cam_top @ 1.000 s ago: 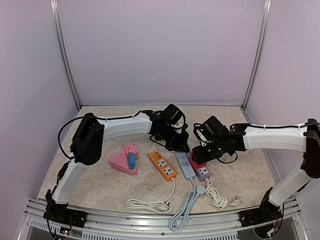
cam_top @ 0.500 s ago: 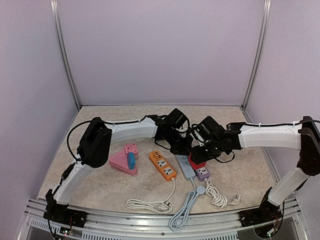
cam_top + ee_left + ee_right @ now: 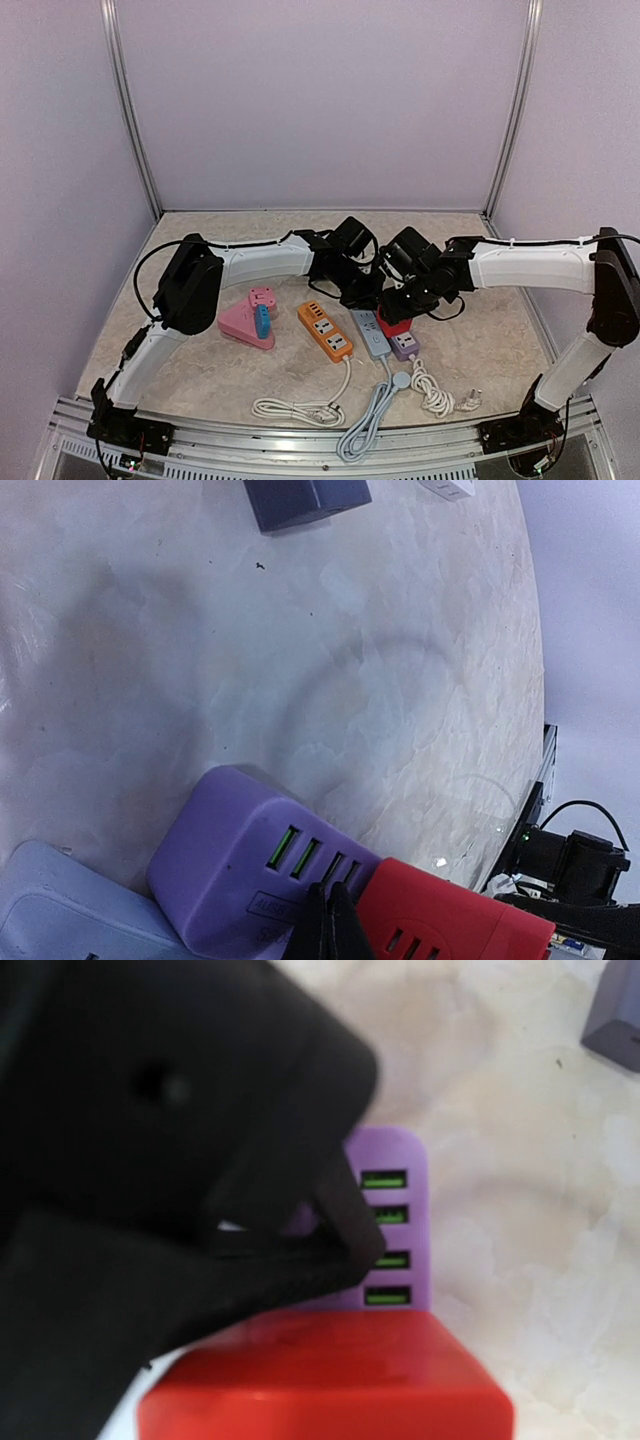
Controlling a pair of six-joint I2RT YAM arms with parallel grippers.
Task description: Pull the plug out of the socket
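Observation:
A red plug [image 3: 393, 325] sits in a purple socket block [image 3: 405, 346] on the table, near the middle. My left gripper [image 3: 372, 300] is shut, and its tips [image 3: 328, 920] press on the purple socket [image 3: 230, 870] right beside the red plug [image 3: 450, 925]. My right gripper [image 3: 403, 308] comes in from the right and is closed around the red plug. In the right wrist view the red plug [image 3: 330, 1380] fills the bottom edge, the purple socket [image 3: 395, 1220] shows behind it, and the black left gripper [image 3: 200, 1160] covers the left half. My right fingers are hidden there.
A grey-blue power strip [image 3: 370, 332] lies against the purple socket's left side, with an orange strip [image 3: 325, 330] further left. A pink adapter [image 3: 240, 322] holding a blue plug [image 3: 262, 321] is at the left. White cables [image 3: 295, 408] coil near the front edge. A dark block [image 3: 305, 498] lies beyond.
My left gripper has shifted right and down onto the purple socket beside the plug. My right arm has swung a little to the left while its gripper stayed at the red plug.

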